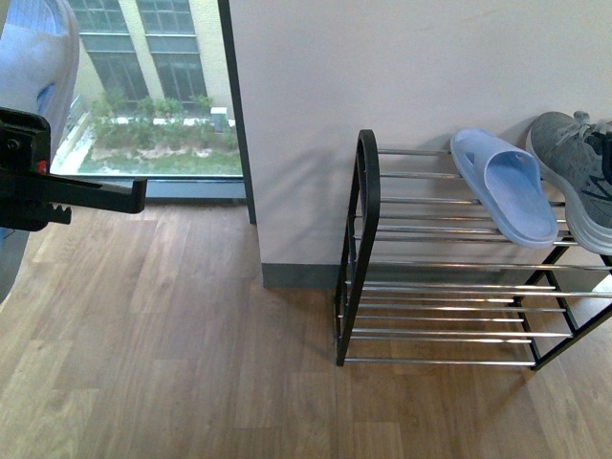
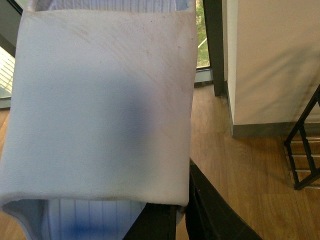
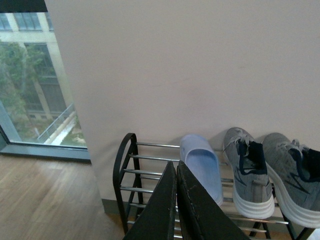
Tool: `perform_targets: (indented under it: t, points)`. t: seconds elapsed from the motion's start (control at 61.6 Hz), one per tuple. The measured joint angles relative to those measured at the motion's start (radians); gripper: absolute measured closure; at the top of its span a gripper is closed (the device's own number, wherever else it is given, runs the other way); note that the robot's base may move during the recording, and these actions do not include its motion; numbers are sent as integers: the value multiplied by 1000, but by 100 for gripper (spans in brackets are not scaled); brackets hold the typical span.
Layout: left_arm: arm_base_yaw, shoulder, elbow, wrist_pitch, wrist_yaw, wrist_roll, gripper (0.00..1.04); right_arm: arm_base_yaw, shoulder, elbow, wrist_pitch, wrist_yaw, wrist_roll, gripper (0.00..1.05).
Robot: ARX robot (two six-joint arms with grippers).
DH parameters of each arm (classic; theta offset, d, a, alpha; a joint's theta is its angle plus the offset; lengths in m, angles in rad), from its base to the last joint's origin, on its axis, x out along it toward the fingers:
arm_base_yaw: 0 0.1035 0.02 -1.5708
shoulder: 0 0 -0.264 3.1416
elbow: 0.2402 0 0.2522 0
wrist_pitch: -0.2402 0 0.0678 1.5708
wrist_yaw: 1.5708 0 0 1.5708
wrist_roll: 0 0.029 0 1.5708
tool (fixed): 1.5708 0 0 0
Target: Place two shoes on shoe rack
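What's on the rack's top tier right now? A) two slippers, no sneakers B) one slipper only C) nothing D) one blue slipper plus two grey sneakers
D: the right wrist view shows a blue slipper and two grey sneakers side by side on the top tier of the rack.

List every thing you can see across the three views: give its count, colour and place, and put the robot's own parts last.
grey sneakers: two, grey with white soles, side by side on the rack's top tier.
blue slide sandals: two, pale blue; one on the top tier beside the sneakers, one held by the left gripper.
shoe rack: one, black frame with silver bars, against the wall.
window: one, beside the wall.
floor: wood, brown.
left gripper: black, shut on a sandal.
right gripper: black, shut, empty, in front of the rack.
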Motion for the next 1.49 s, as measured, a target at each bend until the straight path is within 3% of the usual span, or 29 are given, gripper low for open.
perform_targets:
  t: [0.114,0.844,0.973,1.379,1.493]
  points:
    - [0,0,0,0,0,0,103,56,-65,0,-59,24,0,103]
    - [0,0,0,0,0,0,103,60,-275,0,-268,28,0,103]
    - [0,0,0,0,0,0,103,60,-414,0,-433,31,0,103]
    - [0,0,0,0,0,0,103,61,-447,0,-444,32,0,103]
    - [0,0,0,0,0,0,103,61,-447,0,-444,31,-1,87]
